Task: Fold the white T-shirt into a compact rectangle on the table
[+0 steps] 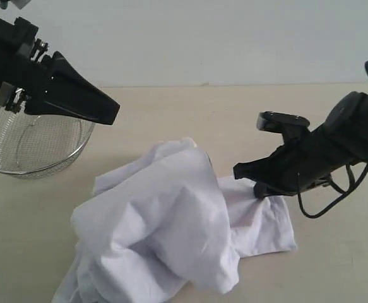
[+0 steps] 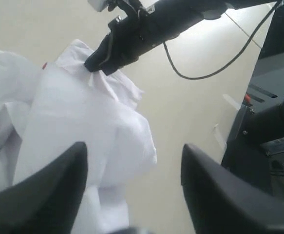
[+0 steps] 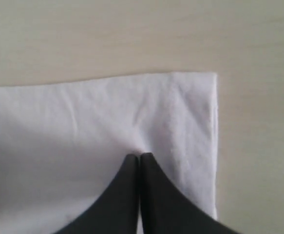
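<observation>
From across the room, the white T-shirt lies crumpled in a heap in the middle of the desk. The left end effector hangs raised by a wire basket, clear of the cloth. Its wrist camera shows its fingers apart and empty. The right wrist camera shows the right end effector clamped together on the shirt's edge, near a corner.

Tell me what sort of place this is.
Likely a robotics lab workbench: black robot arms over a beige table, a plain wall behind, trailing cables and a dark equipment stand alongside.
</observation>
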`<state>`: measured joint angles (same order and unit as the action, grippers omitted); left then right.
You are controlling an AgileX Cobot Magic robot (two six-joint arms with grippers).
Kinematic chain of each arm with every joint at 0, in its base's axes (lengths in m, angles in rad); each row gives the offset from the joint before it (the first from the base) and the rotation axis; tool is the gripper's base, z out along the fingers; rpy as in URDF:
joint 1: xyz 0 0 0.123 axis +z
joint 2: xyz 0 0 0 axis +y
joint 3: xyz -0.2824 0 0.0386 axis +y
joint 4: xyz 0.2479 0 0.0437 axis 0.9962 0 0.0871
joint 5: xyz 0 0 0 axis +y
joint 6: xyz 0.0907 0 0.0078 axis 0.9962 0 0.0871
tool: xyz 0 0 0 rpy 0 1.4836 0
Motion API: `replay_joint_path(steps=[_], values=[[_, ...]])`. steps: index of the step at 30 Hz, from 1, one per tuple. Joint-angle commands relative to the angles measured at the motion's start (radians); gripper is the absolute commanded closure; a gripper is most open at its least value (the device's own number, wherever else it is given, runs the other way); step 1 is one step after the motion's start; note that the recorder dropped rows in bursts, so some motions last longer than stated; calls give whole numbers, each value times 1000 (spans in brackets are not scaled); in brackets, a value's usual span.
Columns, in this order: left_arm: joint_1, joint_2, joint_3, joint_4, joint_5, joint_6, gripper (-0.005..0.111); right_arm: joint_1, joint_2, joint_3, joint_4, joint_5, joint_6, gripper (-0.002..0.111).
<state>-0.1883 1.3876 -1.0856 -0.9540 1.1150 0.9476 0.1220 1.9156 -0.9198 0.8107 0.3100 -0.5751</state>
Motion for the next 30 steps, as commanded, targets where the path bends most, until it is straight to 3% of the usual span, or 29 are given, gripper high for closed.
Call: replay_joint_path(steps=[1, 13, 19, 25, 30], values=[[-8, -3, -6, -9, -15, -6, 52, -100, 31, -46, -68, 6, -3, 108], [-8, -3, -8, -60, -13, -6, 53, -210, 141, -323, -252, 159, 181, 108], [-8, -3, -8, -60, -17, -6, 53, -206, 54, -327, -236, 206, 162, 108], [-8, -3, -8, -60, -17, -6, 53, -167, -39, -293, -232, 331, 146, 108], [-8, -3, -8, -60, 1, -17, 53, -46, -57, -183, -250, 321, 176, 108]])
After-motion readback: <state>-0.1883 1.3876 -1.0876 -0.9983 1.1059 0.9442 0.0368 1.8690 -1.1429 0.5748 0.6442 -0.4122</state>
